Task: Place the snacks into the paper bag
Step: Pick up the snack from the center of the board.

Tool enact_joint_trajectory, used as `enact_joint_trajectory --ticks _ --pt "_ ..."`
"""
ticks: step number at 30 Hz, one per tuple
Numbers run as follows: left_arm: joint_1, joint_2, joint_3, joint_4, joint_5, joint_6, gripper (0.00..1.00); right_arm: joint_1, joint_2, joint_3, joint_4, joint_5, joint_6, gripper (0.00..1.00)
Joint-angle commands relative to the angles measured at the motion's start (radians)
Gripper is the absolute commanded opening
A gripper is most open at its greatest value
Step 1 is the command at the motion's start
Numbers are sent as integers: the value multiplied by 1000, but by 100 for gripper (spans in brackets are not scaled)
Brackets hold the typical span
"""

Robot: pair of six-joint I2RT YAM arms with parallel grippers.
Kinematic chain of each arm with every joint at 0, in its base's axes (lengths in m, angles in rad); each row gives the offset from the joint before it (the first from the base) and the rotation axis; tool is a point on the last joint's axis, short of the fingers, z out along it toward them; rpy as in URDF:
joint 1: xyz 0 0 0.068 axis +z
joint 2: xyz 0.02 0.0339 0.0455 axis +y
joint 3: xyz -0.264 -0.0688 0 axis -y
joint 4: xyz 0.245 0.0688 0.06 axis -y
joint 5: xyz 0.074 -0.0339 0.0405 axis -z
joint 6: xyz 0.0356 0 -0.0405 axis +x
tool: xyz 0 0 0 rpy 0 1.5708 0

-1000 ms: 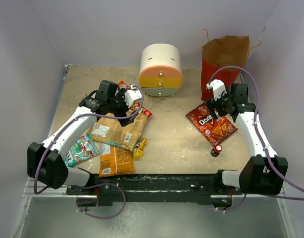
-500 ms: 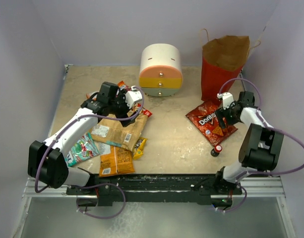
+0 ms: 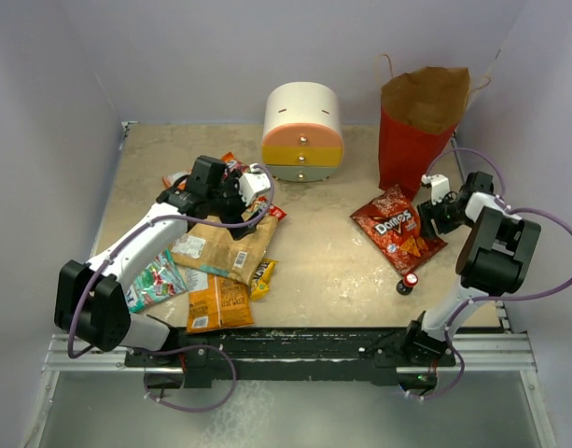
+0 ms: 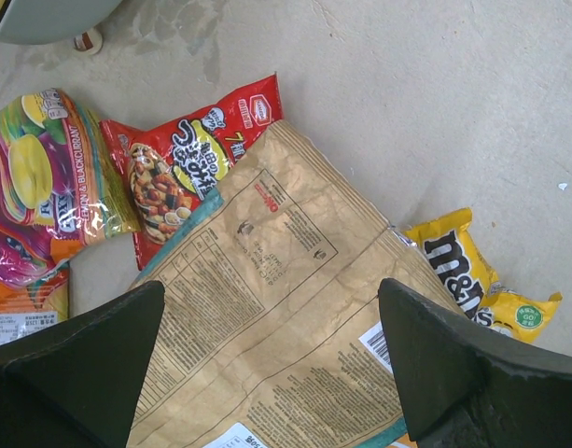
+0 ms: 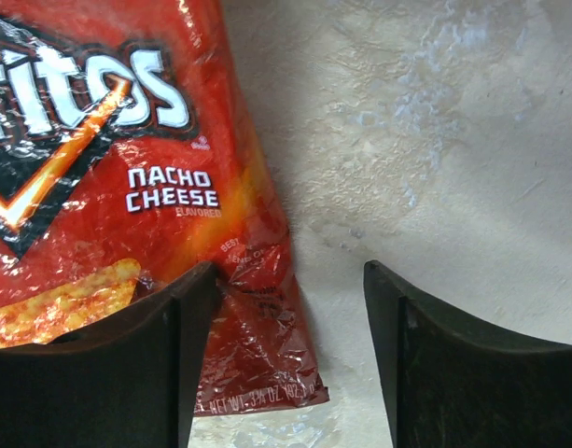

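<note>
The paper bag (image 3: 421, 117) stands upright with its mouth open at the far right corner of the table (image 3: 323, 252), brown inside showing above red sides. Just in front of it, toward the right edge, the red Doritos bag (image 3: 396, 231) lies flat. The right fingers (image 3: 425, 217) sit low at the side of that bag nearest the right edge and are partly open. In the wrist view, one corner of the bag lies in the gap between them, with one finger over the foil and the other over bare table, not pinched on it. A small red-capped bottle (image 3: 409, 280) sits near the bag's near corner.

The other snacks are heaped on the left half of the table. The left fingers (image 3: 250, 187) hang spread wide over the far end of the tan chip bag (image 3: 220, 245), holding nothing. By that end lie a small red packet (image 4: 174, 173) and a pink-and-green packet (image 4: 38, 177). A yellow M&M's packet (image 3: 261, 275) pokes out from under the tan bag's near right side. An orange chip bag (image 3: 216, 303) and a teal candy bag (image 3: 153, 280) lie closer to the near edge. A round white, orange and yellow drawer unit (image 3: 302, 133) stands at the middle of the far edge.
</note>
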Motion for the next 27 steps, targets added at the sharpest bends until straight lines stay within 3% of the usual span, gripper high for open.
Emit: enact_joint_trajectory --ticks 1,6,13,21,27 --pt "-6 8 -2 44 11 3 99 -7 16 8 -80 -92 -70 64" --pt "-6 22 9 46 6 17 99 -16 8 6 -93 -122 -75 43" --pt "-7 39 62 33 0 39 99 -18 -64 77 -232 -215 -139 2" --pt "-17 51 170 8 81 58 99 10 -201 151 -466 -408 -321 0" --pt "-36 65 281 -40 212 86 99 168 -311 162 -479 -423 -299 0"
